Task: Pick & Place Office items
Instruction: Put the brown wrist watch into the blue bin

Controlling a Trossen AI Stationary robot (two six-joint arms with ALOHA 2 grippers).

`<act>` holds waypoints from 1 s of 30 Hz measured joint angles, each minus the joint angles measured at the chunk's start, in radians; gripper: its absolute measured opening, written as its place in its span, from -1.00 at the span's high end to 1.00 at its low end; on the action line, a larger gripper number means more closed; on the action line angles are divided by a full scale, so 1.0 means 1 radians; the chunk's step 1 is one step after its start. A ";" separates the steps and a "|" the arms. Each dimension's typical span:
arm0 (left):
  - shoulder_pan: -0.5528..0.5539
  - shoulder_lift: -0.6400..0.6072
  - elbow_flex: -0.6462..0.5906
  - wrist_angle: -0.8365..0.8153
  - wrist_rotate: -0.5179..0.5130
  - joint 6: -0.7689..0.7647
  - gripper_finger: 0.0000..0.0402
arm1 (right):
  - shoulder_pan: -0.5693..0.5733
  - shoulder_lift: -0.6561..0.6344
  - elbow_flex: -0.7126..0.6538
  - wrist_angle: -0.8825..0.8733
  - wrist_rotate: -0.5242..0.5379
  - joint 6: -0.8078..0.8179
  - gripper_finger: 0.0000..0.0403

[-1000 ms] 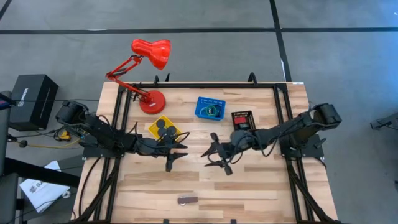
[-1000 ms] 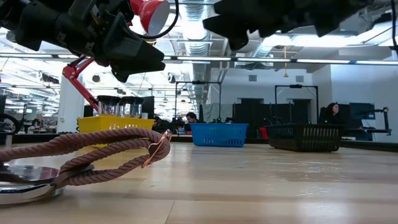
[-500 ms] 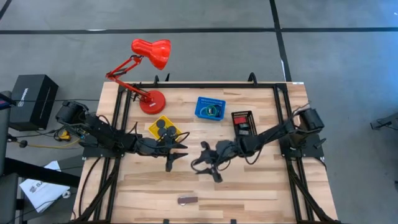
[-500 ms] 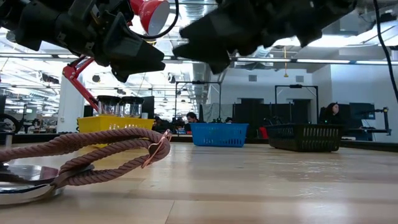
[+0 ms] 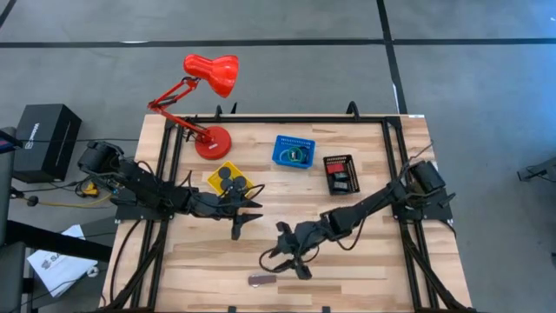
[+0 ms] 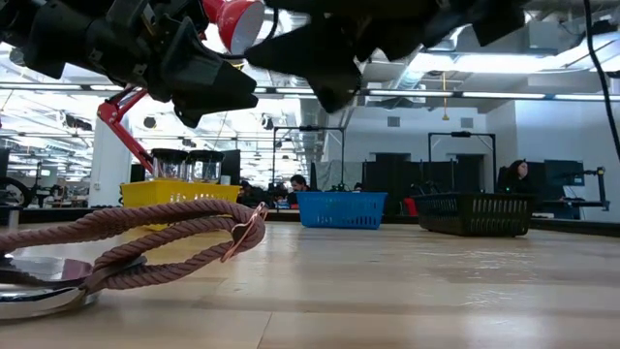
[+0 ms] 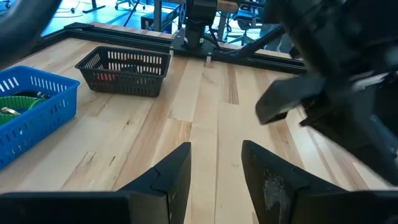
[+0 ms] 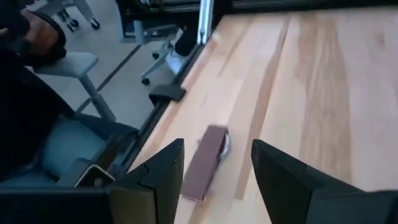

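Note:
A brownish bar [image 5: 261, 280] lies flat near the table's near edge. In the low view it shows as a folded brown cord [image 6: 145, 242] with a metal ring. My right gripper [image 5: 282, 264] is open and hovers just to the far side of the bar [image 8: 208, 163], touching nothing. My left gripper [image 5: 249, 216] is open beside the yellow basket [image 5: 228, 180], which holds clear jars with black round lids. The blue basket [image 5: 293, 151] holds a green piece. The black basket [image 5: 340, 172] holds a red block.
A red desk lamp [image 5: 208, 78] stands at the far left corner. The three baskets sit in a row across the table's far half. A seated person [image 8: 43, 118] shows beyond the table's edge in the right wrist view. Bare wood lies between the arms.
My right gripper has swept from the table's middle toward the near edge and leftward, closing on the brownish bar, and has stayed open. The bar has not moved.

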 joint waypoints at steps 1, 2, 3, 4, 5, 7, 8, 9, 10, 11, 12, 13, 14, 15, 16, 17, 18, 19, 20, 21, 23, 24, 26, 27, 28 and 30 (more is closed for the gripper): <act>-0.001 0.000 0.000 0.001 0.000 0.000 0.32 | 0.010 0.003 0.002 -0.009 0.003 0.016 0.11; -0.001 0.000 0.000 0.002 0.000 0.000 0.32 | 0.020 0.014 0.010 -0.009 0.011 0.022 0.11; -0.001 0.000 0.000 0.002 0.000 -0.001 0.32 | 0.030 0.030 0.023 0.001 0.022 0.022 0.11; -0.001 0.000 0.000 0.002 0.000 -0.003 0.32 | 0.044 0.041 0.029 0.003 0.044 0.022 0.11; -0.001 0.000 0.000 0.002 0.000 -0.010 0.32 | 0.056 0.049 0.031 -0.009 0.071 0.023 0.11; -0.001 0.000 0.000 0.002 0.000 -0.028 0.32 | 0.078 0.086 0.057 -0.005 0.125 0.039 0.11; -0.001 0.000 0.000 0.002 -0.001 -0.030 0.32 | 0.087 0.098 0.067 -0.009 0.151 0.051 0.11; -0.001 0.000 0.000 0.002 -0.002 -0.030 0.32 | 0.094 0.106 0.076 -0.018 0.175 0.060 0.11; -0.001 0.000 0.000 0.002 -0.003 -0.030 0.32 | 0.102 0.116 0.091 -0.021 0.193 0.064 0.11; -0.001 0.000 0.000 0.002 -0.003 -0.031 0.32 | 0.108 0.132 0.111 -0.016 0.208 0.074 0.11; -0.001 0.000 0.000 0.002 -0.003 -0.032 0.32 | 0.112 0.144 0.128 -0.021 0.229 0.084 0.11; -0.001 0.000 0.000 0.002 -0.003 -0.038 0.32 | 0.120 0.155 0.144 -0.045 0.247 0.090 0.11; -0.001 0.000 0.000 0.002 -0.003 -0.051 0.32 | 0.126 0.171 0.165 -0.072 0.264 0.097 0.11; -0.001 0.000 0.000 0.002 -0.003 -0.061 0.32 | 0.130 0.189 0.189 -0.097 0.268 0.110 0.11; -0.001 0.000 0.000 0.002 -0.002 -0.076 0.32 | 0.134 0.202 0.211 -0.137 0.278 0.124 0.11; -0.001 0.000 0.000 0.002 -0.003 -0.083 0.32 | 0.136 0.214 0.236 -0.187 0.280 0.143 0.11; -0.001 0.000 0.000 0.002 -0.002 -0.087 0.32 | 0.140 0.230 0.270 -0.238 0.279 0.166 0.11; -0.001 0.000 0.000 0.002 -0.002 -0.092 0.32 | 0.139 0.243 0.304 -0.302 0.279 0.191 0.11; -0.001 0.000 0.000 0.002 -0.002 -0.101 0.32 | 0.139 0.251 0.337 -0.382 0.279 0.209 0.11; -0.001 0.000 0.000 0.001 -0.002 -0.106 0.32 | 0.139 0.262 0.376 -0.474 0.280 0.221 0.11; -0.001 0.000 0.000 0.001 -0.002 -0.108 0.32 | 0.137 0.283 0.451 -0.604 0.281 0.248 0.11; -0.002 0.000 0.000 0.001 -0.002 -0.108 0.32 | 0.137 0.294 0.487 -0.650 0.282 0.262 0.11; -0.002 0.000 0.000 0.001 -0.001 -0.109 0.32 | 0.137 0.318 0.542 -0.715 0.283 0.269 0.11; -0.002 0.000 0.000 0.001 -0.001 -0.109 0.32 | 0.138 0.333 0.565 -0.722 0.283 0.269 0.11; -0.002 0.000 0.000 0.001 -0.001 -0.109 0.32 | 0.138 0.348 0.582 -0.723 0.281 0.265 0.11; -0.002 0.000 0.000 0.001 0.001 -0.109 0.32 | 0.138 0.379 0.614 -0.726 0.269 0.261 0.11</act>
